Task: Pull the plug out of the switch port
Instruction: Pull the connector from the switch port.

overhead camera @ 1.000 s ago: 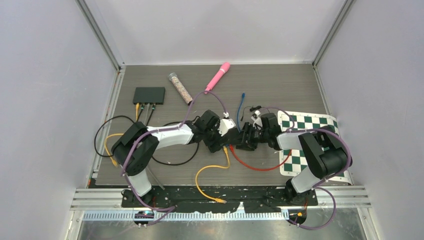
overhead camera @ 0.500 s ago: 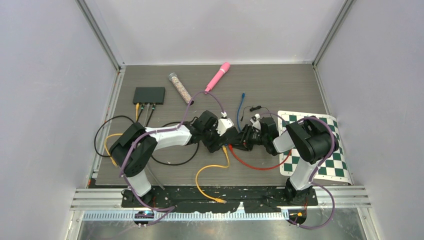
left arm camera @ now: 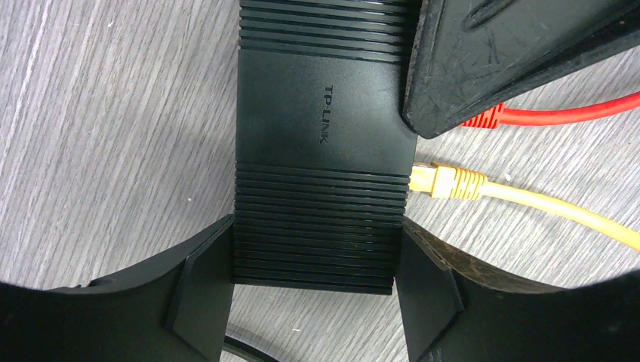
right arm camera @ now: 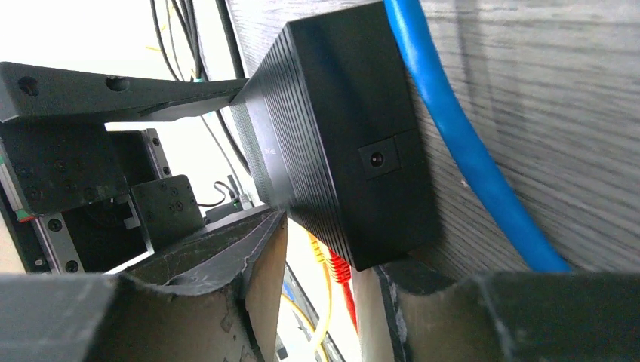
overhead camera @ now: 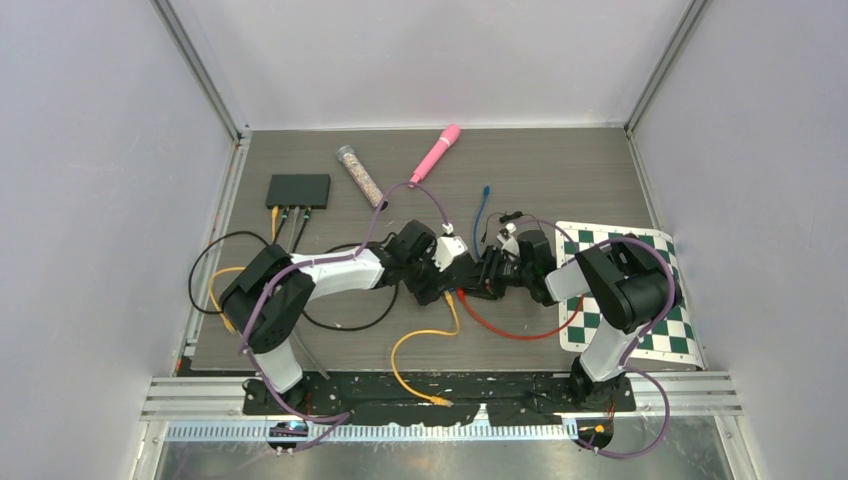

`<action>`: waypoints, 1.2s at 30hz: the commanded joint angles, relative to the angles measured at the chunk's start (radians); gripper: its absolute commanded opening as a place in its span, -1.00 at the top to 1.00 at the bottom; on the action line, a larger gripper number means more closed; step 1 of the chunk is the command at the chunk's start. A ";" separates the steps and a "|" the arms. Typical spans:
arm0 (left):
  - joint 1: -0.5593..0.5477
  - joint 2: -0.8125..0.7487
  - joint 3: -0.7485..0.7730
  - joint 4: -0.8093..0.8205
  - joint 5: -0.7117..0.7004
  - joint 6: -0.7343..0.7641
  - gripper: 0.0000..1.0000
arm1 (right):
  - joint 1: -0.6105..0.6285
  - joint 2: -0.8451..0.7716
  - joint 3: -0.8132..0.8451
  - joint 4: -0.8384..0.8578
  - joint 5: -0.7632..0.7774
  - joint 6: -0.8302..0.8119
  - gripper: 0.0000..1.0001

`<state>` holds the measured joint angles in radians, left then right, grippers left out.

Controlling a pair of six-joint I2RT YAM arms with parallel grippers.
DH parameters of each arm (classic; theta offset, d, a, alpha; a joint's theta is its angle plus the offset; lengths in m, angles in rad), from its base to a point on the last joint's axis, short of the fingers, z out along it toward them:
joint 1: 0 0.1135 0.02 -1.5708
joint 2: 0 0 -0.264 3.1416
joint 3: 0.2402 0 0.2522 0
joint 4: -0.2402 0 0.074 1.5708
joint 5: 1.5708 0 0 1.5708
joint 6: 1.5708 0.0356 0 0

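Two tools share the job: your left tool (left arm camera: 315, 256) clamps the TP-Link switch (left arm camera: 321, 113) to the bench (left arm camera: 98, 151) mid-table, so your right tool (right arm camera: 330, 249), jaws apart around the seated red plug (left arm camera: 483, 119), can pull without dragging it.

Robot lab cell: plain white walls (overhead camera: 90, 200), aluminium rails (overhead camera: 200, 397), bolted arms (overhead camera: 340, 272).

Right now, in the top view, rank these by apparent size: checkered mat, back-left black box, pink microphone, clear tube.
1. checkered mat, largest even with the right arm covering part of it.
2. black box.
3. pink microphone and clear tube: about alike in length, so not ranked.
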<state>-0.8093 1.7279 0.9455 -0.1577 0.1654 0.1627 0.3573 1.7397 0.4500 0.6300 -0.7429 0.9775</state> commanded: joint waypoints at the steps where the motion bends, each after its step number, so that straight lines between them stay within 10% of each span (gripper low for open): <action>1: -0.013 0.029 0.013 -0.082 0.079 -0.002 -0.13 | 0.004 -0.023 0.025 -0.050 0.020 -0.085 0.16; 12: -0.012 0.039 0.016 -0.096 0.098 0.010 -0.10 | 0.004 0.008 0.003 0.003 -0.012 -0.069 0.19; 20: -0.011 0.038 0.014 -0.099 0.103 0.009 -0.09 | 0.006 0.020 0.016 0.107 -0.039 0.016 -0.15; 36: -0.001 0.036 0.024 -0.117 0.132 0.019 -0.04 | 0.007 0.038 -0.053 0.182 -0.027 0.057 0.22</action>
<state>-0.8074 1.7374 0.9653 -0.1902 0.2115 0.1905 0.3584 1.7546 0.3901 0.7307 -0.7914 0.9977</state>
